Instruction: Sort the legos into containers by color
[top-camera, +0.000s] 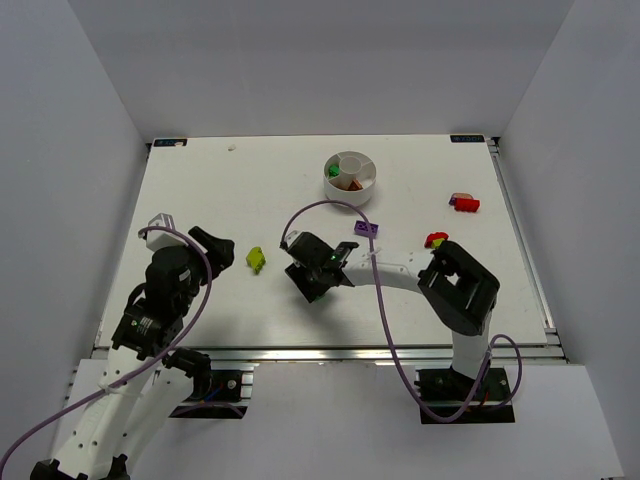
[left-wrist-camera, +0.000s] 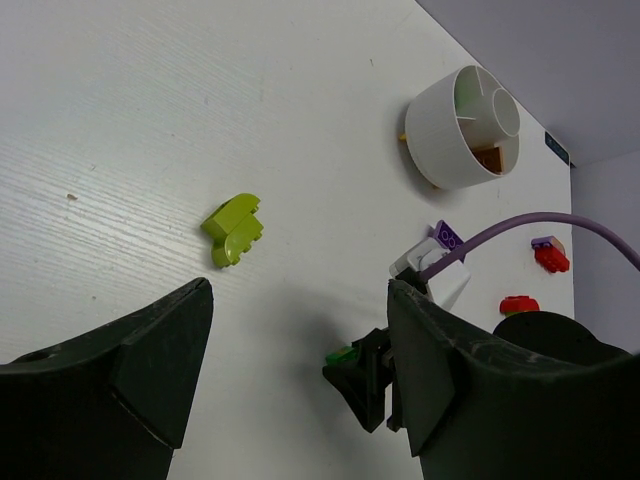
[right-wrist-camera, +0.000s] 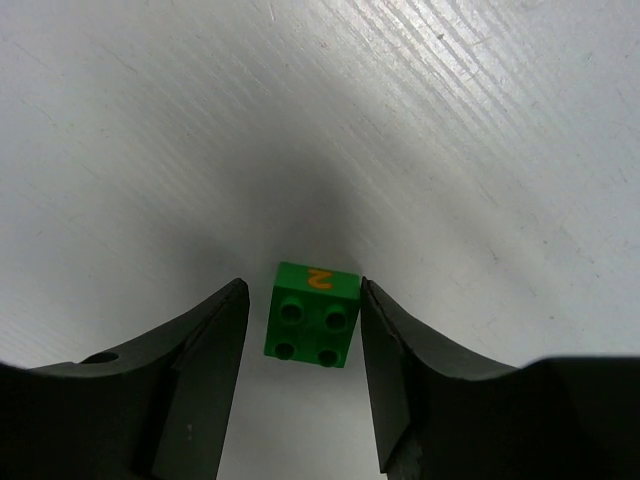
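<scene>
My right gripper (right-wrist-camera: 303, 290) is low over the table, its jaws standing on either side of a green lego (right-wrist-camera: 311, 315) with an orange mark, narrow gaps showing. That gripper sits mid-table in the top view (top-camera: 312, 283); the green lego also shows in the left wrist view (left-wrist-camera: 342, 354). My left gripper (left-wrist-camera: 298, 300) is open and empty, at the left in the top view (top-camera: 190, 232). A yellow-green lego (top-camera: 256, 259) lies ahead of it (left-wrist-camera: 233, 229). The white dish (top-camera: 330, 178) at the back holds a green piece (top-camera: 333, 171) and an orange one (top-camera: 352, 183).
A purple lego (top-camera: 366, 229) lies beside the right arm's forearm. Red legos lie at the right (top-camera: 464, 204) and by the right elbow (top-camera: 436, 240). A purple cable loops over the right arm. White walls enclose the table.
</scene>
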